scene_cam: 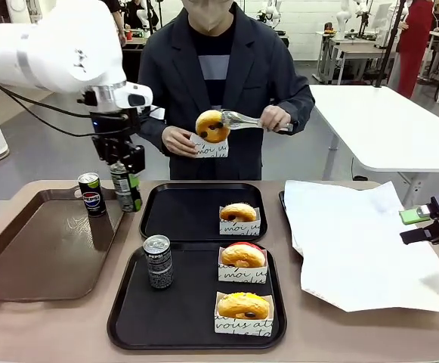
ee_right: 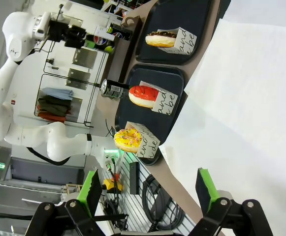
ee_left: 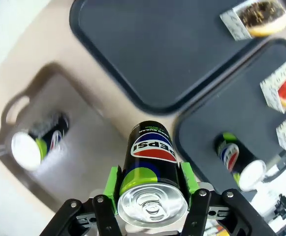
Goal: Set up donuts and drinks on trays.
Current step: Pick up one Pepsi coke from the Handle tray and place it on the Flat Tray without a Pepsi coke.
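My left gripper [scene_cam: 128, 198] is shut on a Pepsi can [scene_cam: 122, 180] and holds it in the air over the gap between the brown tray [scene_cam: 30, 257] and the far black tray [scene_cam: 189, 212]. In the left wrist view that held can [ee_left: 150, 162] stands between the green pads. A second can [scene_cam: 91, 193] stands on the brown tray. A third can [scene_cam: 158, 261] stands on the near black tray [scene_cam: 136, 318] beside a red donut [scene_cam: 242, 255] and a yellow donut [scene_cam: 242, 305]. The far tray holds a chocolate donut [scene_cam: 238, 212]. My right gripper [scene_cam: 414, 225] hangs open over the white paper.
Across the table a person holds a donut [scene_cam: 212, 125] in metal tongs [scene_cam: 249, 119] above a paper holder [scene_cam: 210, 148] in the other hand. A large white paper sheet [scene_cam: 355, 242] covers the table's right side, with a dark tray edge under it.
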Controlling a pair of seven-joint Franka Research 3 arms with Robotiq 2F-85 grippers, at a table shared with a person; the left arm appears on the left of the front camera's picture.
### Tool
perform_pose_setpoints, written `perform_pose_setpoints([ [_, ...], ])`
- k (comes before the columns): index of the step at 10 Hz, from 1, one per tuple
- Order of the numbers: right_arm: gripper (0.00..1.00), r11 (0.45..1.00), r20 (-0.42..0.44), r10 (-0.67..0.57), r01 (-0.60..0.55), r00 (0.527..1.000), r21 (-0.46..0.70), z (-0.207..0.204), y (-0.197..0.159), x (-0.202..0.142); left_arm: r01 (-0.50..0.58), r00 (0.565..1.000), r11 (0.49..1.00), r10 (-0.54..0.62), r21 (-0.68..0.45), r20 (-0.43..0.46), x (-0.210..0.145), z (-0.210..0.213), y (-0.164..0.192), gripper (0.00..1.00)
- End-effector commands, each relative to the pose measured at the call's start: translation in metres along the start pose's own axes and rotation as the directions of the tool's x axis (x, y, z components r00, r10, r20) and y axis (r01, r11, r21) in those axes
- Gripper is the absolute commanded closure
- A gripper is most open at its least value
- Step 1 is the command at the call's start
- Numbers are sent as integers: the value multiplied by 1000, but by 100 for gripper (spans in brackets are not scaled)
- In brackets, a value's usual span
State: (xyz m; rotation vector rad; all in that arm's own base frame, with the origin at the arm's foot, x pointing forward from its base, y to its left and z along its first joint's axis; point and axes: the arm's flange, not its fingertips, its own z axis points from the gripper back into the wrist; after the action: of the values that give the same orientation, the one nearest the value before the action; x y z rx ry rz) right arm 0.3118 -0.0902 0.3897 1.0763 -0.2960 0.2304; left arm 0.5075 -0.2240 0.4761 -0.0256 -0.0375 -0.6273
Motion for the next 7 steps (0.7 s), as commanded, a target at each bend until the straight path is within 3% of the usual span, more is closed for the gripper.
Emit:
perform_pose_setpoints([
  [1,0,1000,25,15,-15,1000,23,-3,-1,1,19,999,999,-21,41,38,26,-16,7,42],
  [2,0,1000,25,15,-15,1000,23,-3,-1,1,33,997,998,-36,56,68,37,-30,8,42],
  [4,0,1000,25,15,-15,1000,23,-3,-1,1,39,998,998,-41,55,42,51,-54,11,42],
  [5,0,1000,25,15,-15,1000,23,-3,-1,1,47,998,998,-48,42,31,44,-54,8,42],
  [7,0,1000,25,15,-15,1000,23,-3,-1,1,77,996,997,-76,-25,44,-9,-12,-3,42],
])
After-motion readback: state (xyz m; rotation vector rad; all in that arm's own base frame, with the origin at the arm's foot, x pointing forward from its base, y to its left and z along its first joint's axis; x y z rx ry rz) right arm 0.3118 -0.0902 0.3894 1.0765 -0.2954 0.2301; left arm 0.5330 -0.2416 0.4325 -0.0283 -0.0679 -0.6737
